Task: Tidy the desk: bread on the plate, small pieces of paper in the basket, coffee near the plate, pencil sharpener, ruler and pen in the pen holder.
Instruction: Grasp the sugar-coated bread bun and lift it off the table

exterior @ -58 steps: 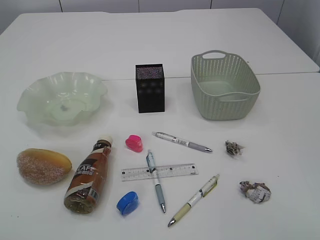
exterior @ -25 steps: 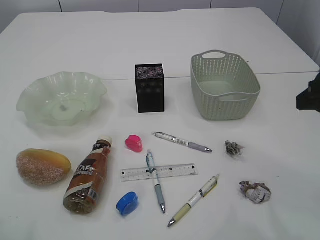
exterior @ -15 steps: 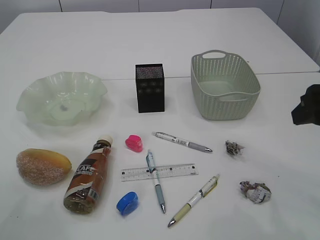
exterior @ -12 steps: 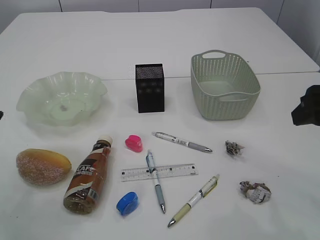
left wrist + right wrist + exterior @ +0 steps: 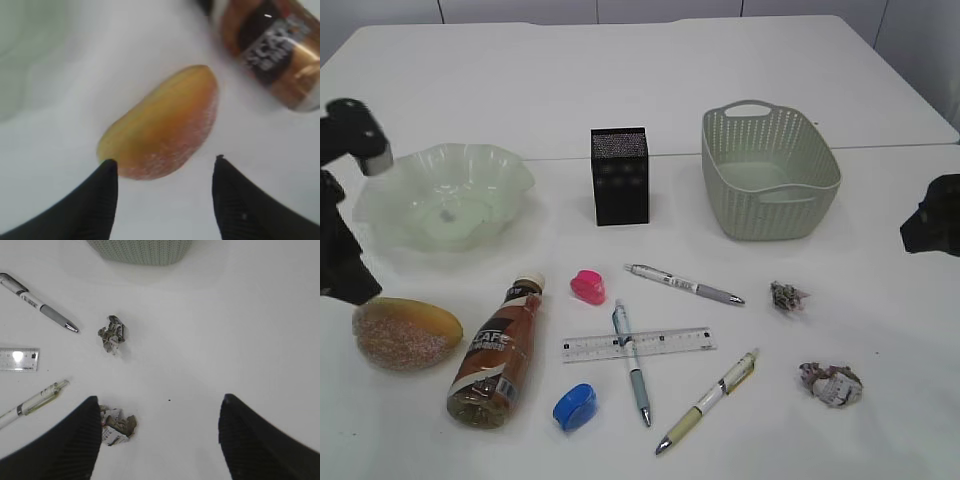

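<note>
- Left gripper (image 5: 162, 167) — jaws spread and empty, hovering over the near end of the bread; nothing is touched.
- Bread (image 5: 406, 332) — oval roll on the surface at far left, just in front of the plate, sugary side facing the camera. Judged light, soft and easily dented; best taken across its short width at mid-body with a gentle squeeze, the crumbly crust kept off the pads.
- Plate (image 5: 510, 170) — wavy glass dish, left rear, empty. Judged brittle and slick; it serves as a target, not something to lift.
- Coffee (image 5: 498, 355) — bottle lying on its side just right of the bread, cap pointing away. Judged the heaviest item, smooth and prone to roll; grip across the body near the middle.
- Ruler (image 5: 638, 343) — flat on the surface at centre, with a pen (image 5: 631, 362) lying across it. Judged thin, stiff and hard to pinch flat; the pen should come off first.
- Pen holder (image 5: 619, 175) — upright, centre rear, well apart from the ruler.
- Basket (image 5: 806, 195) — right rear, empty.
- Paper scraps (image 5: 112, 333) (image 5: 117, 425) — two crumpled wads in front of the basket. Judged near weightless and springy.
- Right gripper (image 5: 159, 424) — released, jaws wide, above the scraps.
</note>
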